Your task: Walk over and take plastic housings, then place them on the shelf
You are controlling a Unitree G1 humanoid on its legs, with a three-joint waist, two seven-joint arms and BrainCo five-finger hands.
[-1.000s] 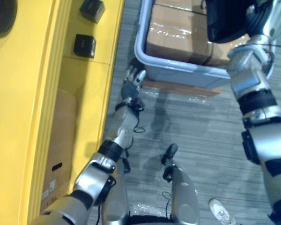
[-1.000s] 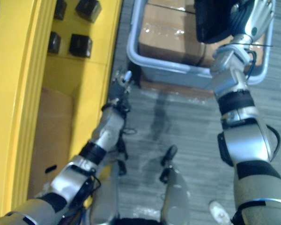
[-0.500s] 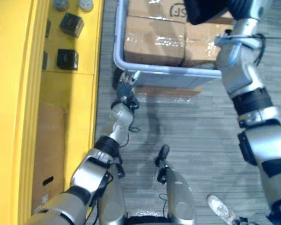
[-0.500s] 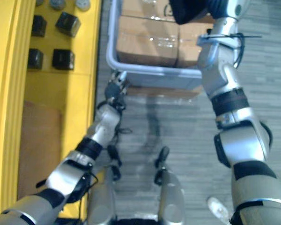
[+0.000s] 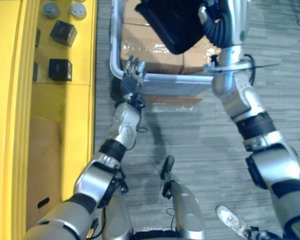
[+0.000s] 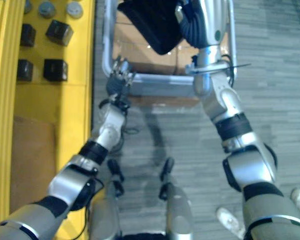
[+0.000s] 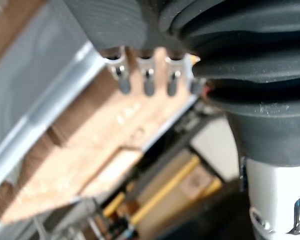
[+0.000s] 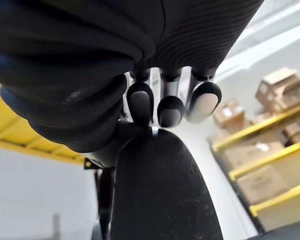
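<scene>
Nearest you, a person's white shoe point(image 5: 230, 218) sits on the grey floor by the robot's right side, and a careless turn could clip it. Further out, the left hand point(image 5: 132, 75) hangs empty by the rim of the grey bin point(image 5: 175, 78), fingers straight and relaxed. You cannot tell whether it touches the rim, but a swing toward the shelf could snag there. Above the bin's cardboard boxes point(image 5: 150, 50), the right hand point(image 8: 170, 110) grips the black plastic housing point(image 5: 172, 25), held high. The housing is bulky and seems gripped near one edge, so it may slip. It may also knock the small black blocks point(image 5: 59, 69) on the yellow shelf point(image 5: 75, 110) at the left. The head views give you shelf, bin and both arms. The right wrist view adds the fingertips bent over the housing's rounded edge, hidden from above.
</scene>
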